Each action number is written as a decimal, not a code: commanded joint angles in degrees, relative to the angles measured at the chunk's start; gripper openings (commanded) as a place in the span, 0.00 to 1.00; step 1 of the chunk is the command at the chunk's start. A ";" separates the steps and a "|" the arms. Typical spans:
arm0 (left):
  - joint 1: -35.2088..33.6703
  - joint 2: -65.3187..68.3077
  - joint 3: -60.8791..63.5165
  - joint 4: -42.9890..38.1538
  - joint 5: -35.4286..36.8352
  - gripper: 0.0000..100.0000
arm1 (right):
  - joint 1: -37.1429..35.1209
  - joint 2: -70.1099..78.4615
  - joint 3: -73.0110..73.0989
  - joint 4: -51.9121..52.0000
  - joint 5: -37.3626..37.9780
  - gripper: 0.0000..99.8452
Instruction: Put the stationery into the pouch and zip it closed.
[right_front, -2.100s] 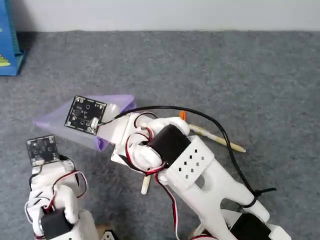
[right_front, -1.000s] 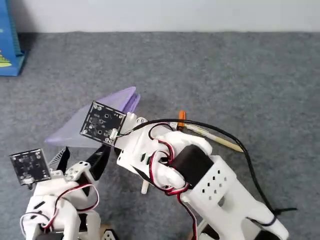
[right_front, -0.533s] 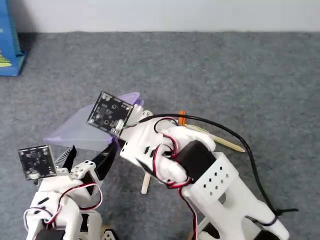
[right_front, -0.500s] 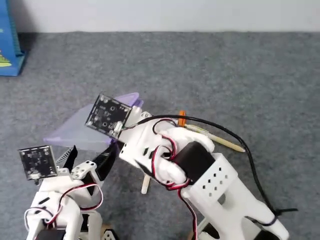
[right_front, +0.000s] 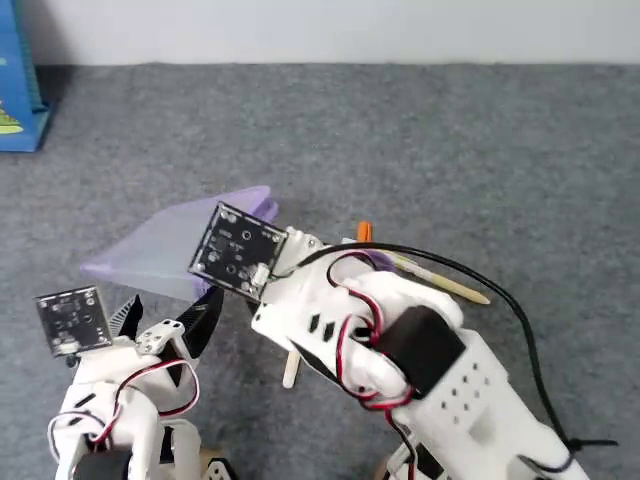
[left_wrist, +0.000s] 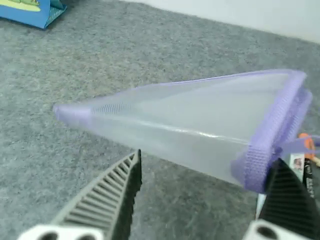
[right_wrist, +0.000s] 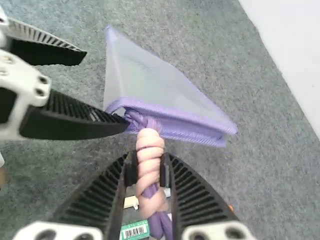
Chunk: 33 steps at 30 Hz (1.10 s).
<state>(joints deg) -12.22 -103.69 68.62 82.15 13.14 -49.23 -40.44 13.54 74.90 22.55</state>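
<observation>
A translucent purple pouch (right_front: 150, 255) hangs tilted over the grey carpet. My right gripper (right_wrist: 148, 161) is shut on the pouch's twisted pink-purple pull strap (right_wrist: 150, 150) at its zip end. The pouch (right_wrist: 150, 85) stretches away from that grip. My left gripper (right_front: 168, 306) stands open at the pouch's near edge, both fingers on the near side of the pouch (left_wrist: 200, 125), and one black finger (right_wrist: 75, 122) reaches the corner by the strap. A wooden pencil (right_front: 445, 283), an orange-capped pen (right_front: 364, 232) and a pale stick (right_front: 291, 368) lie on the carpet, partly hidden by the right arm.
A blue box (right_front: 15, 90) stands at the far left by the white wall. Open grey carpet (right_front: 480, 150) spreads behind and to the right of the arms.
The right arm has risen a little with the strap, the pouch staying much where it was. The left gripper opened and rose towards the pouch earlier, and is still moving.
</observation>
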 joint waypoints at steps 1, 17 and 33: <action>-1.32 -0.26 0.75 -1.23 -1.49 0.37 | -0.40 -2.68 -0.44 1.01 -0.35 0.01; -2.20 -0.26 0.75 -2.55 -1.58 0.14 | -0.40 -3.21 7.47 0.40 1.32 0.01; -2.29 -0.26 0.57 -2.20 -1.14 0.01 | 5.76 -3.12 12.75 -2.42 4.22 0.01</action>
<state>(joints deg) -13.71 -103.34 69.41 81.19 12.09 -47.03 -41.76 26.73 72.62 25.63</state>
